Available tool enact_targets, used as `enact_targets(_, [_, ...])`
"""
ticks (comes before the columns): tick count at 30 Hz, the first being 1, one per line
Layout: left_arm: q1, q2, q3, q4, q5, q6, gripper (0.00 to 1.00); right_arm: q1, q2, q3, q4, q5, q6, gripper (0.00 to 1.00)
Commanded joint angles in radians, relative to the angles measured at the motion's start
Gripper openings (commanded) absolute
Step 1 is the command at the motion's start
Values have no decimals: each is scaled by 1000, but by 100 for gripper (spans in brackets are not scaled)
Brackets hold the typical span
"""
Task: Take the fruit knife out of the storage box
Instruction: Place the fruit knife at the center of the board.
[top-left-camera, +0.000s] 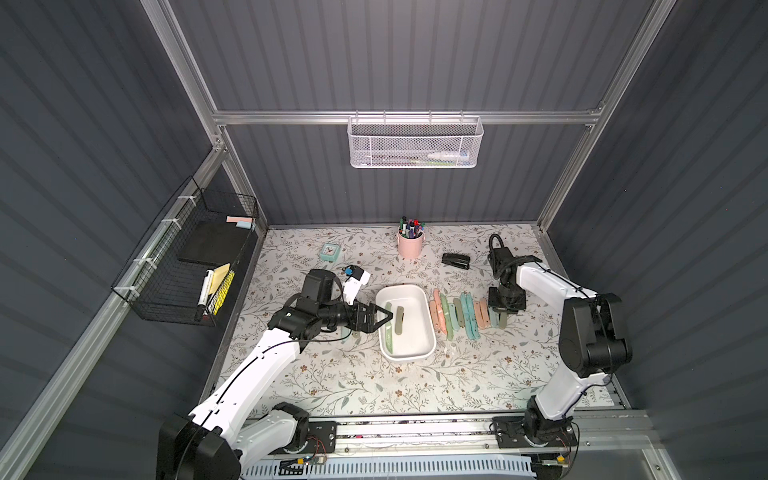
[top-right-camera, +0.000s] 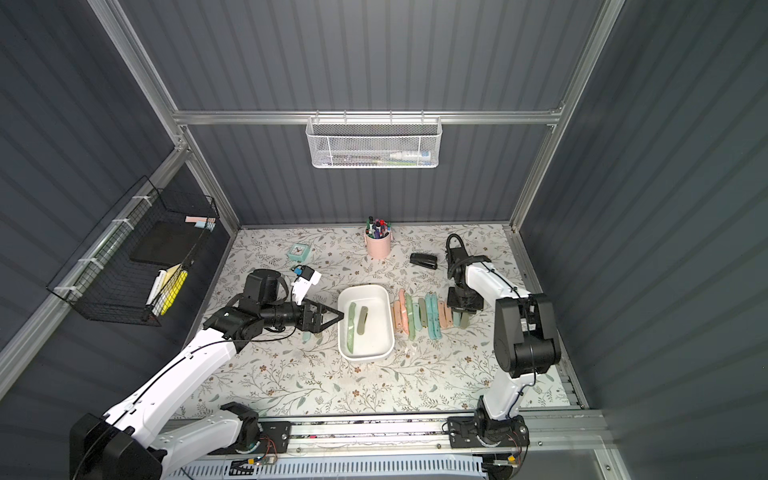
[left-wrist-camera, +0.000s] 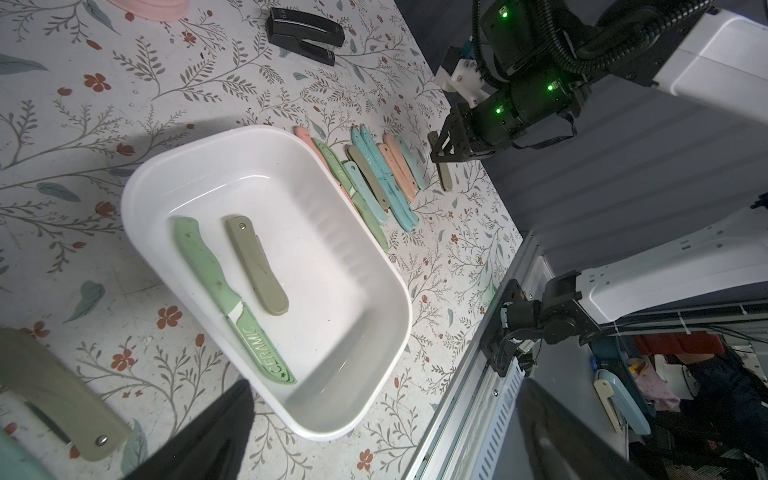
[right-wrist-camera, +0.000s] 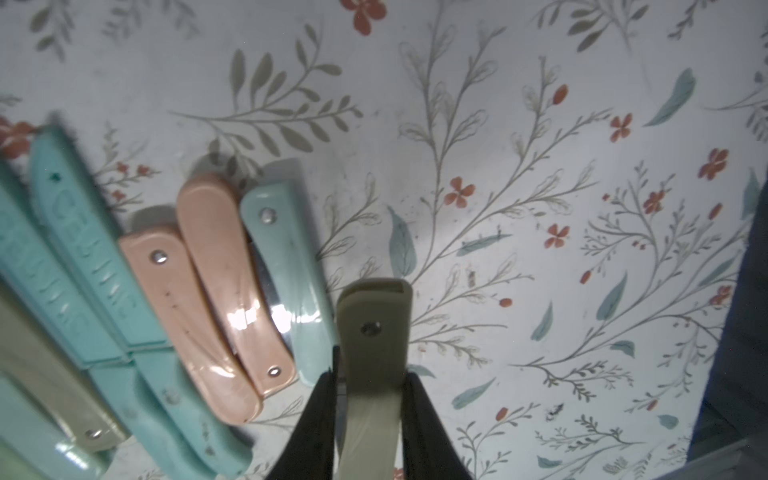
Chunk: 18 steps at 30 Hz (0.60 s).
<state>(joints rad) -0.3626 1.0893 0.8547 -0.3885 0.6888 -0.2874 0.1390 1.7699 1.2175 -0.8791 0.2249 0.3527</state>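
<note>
The storage box (top-left-camera: 415, 328) is open from above. Its right half is bare; its left half is taken by a green knife (top-left-camera: 390, 332) and an olive folding knife (top-left-camera: 400, 321), lying apart. The left rim is overhung by the wide-spread left gripper (top-left-camera: 388, 314). The right side is hemmed by a row of knives (top-left-camera: 467, 316) just beside the wall, whose far end is occupied by the right gripper (right-wrist-camera: 370, 388), closed on a khaki knife (right-wrist-camera: 376, 328). The near tabletop (top-left-camera: 415, 386) is left free.
</note>
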Motion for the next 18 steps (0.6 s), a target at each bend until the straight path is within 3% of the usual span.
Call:
enact_targets(1, [2, 4, 18, 19, 6, -6, 99, -8, 28, 7, 38, 32, -47, 24])
enact_targets(18, [2, -2, 20, 4, -4, 1, 99, -24, 146, 65, 81, -21, -69, 26])
